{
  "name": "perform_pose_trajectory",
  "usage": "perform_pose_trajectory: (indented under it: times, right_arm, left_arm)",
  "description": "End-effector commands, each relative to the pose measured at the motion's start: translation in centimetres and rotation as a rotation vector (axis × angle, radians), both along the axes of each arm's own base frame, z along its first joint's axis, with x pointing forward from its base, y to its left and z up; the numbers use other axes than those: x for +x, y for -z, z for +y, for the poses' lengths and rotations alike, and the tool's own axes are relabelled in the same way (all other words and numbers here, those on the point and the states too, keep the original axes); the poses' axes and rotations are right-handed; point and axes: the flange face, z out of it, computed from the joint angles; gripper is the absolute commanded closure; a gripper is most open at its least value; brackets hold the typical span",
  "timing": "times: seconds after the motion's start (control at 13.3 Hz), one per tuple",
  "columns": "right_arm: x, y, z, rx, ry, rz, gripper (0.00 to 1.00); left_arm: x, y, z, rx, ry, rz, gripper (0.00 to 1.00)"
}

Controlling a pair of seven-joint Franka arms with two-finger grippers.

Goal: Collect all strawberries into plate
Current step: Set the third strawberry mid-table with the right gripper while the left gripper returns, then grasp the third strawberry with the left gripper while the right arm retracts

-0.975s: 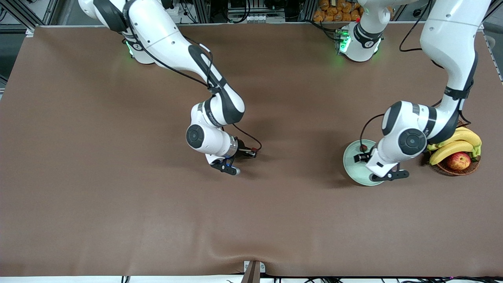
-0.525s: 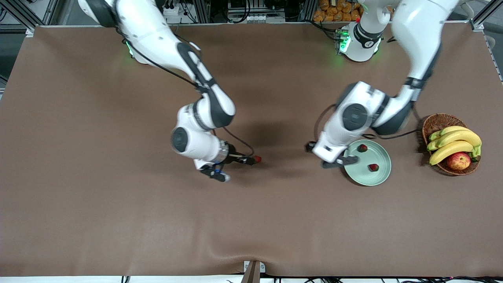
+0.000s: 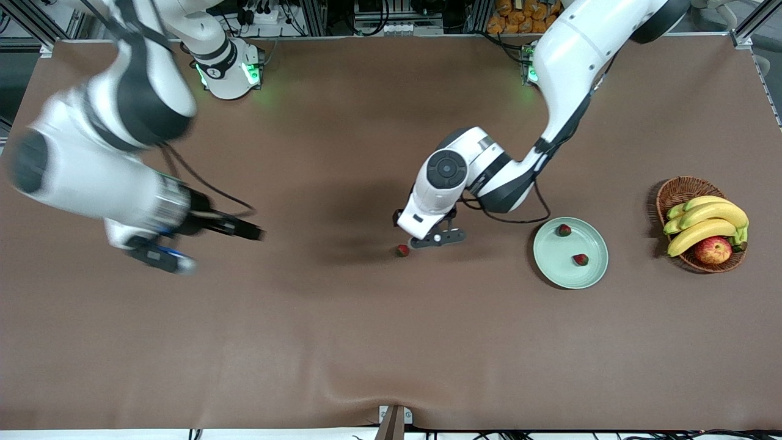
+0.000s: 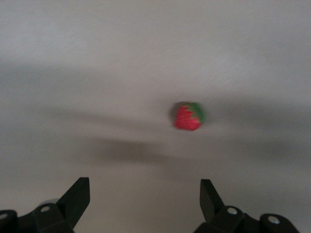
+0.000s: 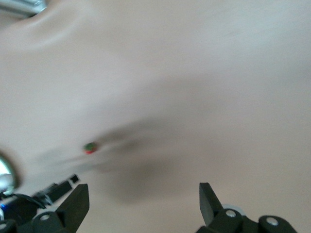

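Note:
One strawberry (image 3: 401, 250) lies on the brown table mid-way along it, and two more strawberries (image 3: 563, 230) (image 3: 580, 260) rest in the mint-green plate (image 3: 559, 256). My left gripper (image 3: 403, 225) hangs open just above the loose berry, slightly to the robots' side of it. In the left wrist view the strawberry (image 4: 188, 117) lies ahead of the open left gripper (image 4: 144, 196), not between the fingers. My right gripper (image 3: 253, 233) is open and holds nothing, over bare table toward the right arm's end. In its wrist view the right gripper (image 5: 144, 199) sees the strawberry (image 5: 89, 147) small and some way off.
A wicker basket (image 3: 678, 189) with bananas (image 3: 708, 220) and an apple (image 3: 713, 249) stands beside the plate toward the left arm's end. The tablecloth has a ridge (image 3: 342, 391) near the front edge.
The right gripper opened, left the strawberry on the table and swung away toward its own end. The left arm moved from the plate to above that strawberry.

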Motion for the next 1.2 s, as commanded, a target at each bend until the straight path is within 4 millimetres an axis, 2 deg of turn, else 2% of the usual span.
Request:
perform_pose_trajectory:
  times: [0.0,0.15,0.38,0.45,0.53,0.6,0.9,1.05,1.12]
  right_arm:
    - [-3.0,-5.2,-2.8,-0.093,-0.023,-0.016,0.0]
    - [-4.7,-9.1,-5.2,-0.102,-0.055,-0.013,0.0]
    - [-6.3,-13.1,-9.1,-0.109,-0.154,-0.028,0.0]
    - [-6.7,-14.2,-10.2,-0.143,-0.175,-0.049,0.0]
    - [-7.6,-15.5,-11.5,-0.164,-0.208,-0.069,0.0]
    - [-8.2,-16.1,-13.5,-0.164,-0.233,-0.066,0.0]
    - [-10.9,-18.1,-18.4,-0.246,-0.375,-0.048,0.0]
    - [-11.4,-18.6,-20.3,-0.278,-0.413,-0.049,0.0]
    - [-11.4,-18.6,-20.4,-0.279,-0.408,-0.048,0.0]
  left_arm:
    - [1.1,2.4,-1.8,0.003,0.042,-0.088,0.0]
    - [0.6,4.1,-3.0,0.009,0.08,-0.133,0.0]
    - [0.7,5.3,-3.3,0.005,0.152,-0.191,0.0]
    - [0.6,5.6,-3.3,0.008,0.172,-0.192,0.02]
    - [0.6,5.9,-3.3,0.014,0.2,-0.196,0.09]
    - [0.6,6.0,-3.2,0.021,0.219,-0.202,0.18]
    - [0.5,6.7,-3.1,0.032,0.244,-0.208,0.26]
    - [0.6,7.2,-3.2,0.021,0.27,-0.219,0.28]
    - [0.6,7.1,-3.3,0.01,0.271,-0.23,0.29]
